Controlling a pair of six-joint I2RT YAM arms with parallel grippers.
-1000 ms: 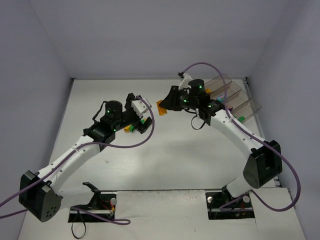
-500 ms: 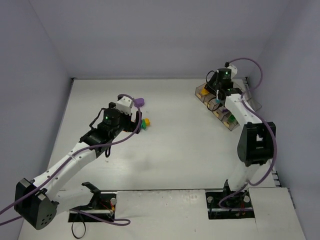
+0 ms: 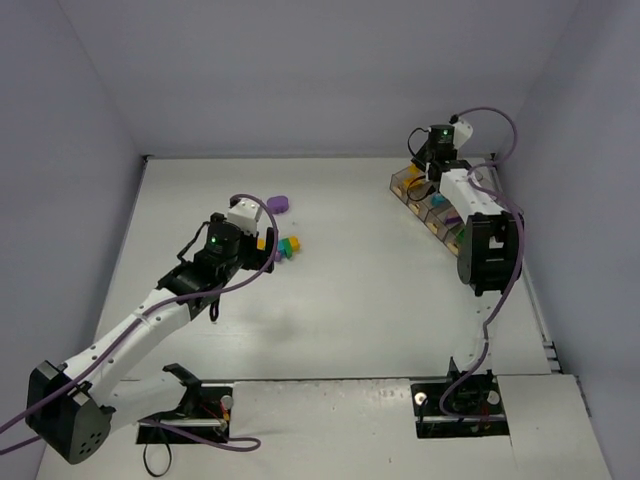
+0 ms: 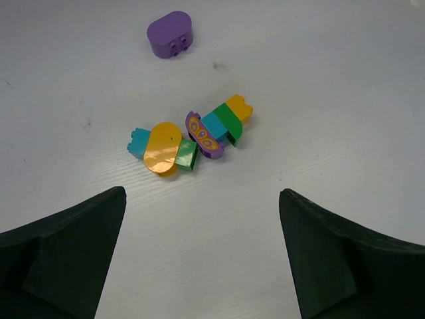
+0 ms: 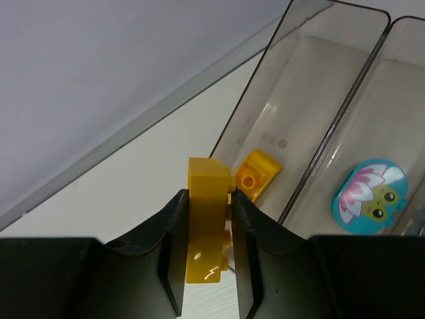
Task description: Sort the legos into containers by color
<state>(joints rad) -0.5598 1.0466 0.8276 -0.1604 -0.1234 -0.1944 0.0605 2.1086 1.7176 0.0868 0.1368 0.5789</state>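
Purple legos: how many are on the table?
2. One rounded purple brick sits alone; one purple butterfly piece stands in the mixed pile. Others may hide in the bins.

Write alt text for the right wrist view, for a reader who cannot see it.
The right gripper is shut on a yellow brick, held near the corner of the clear containers. The end bin holds a second yellow brick; the next holds a teal piece with a flower picture.
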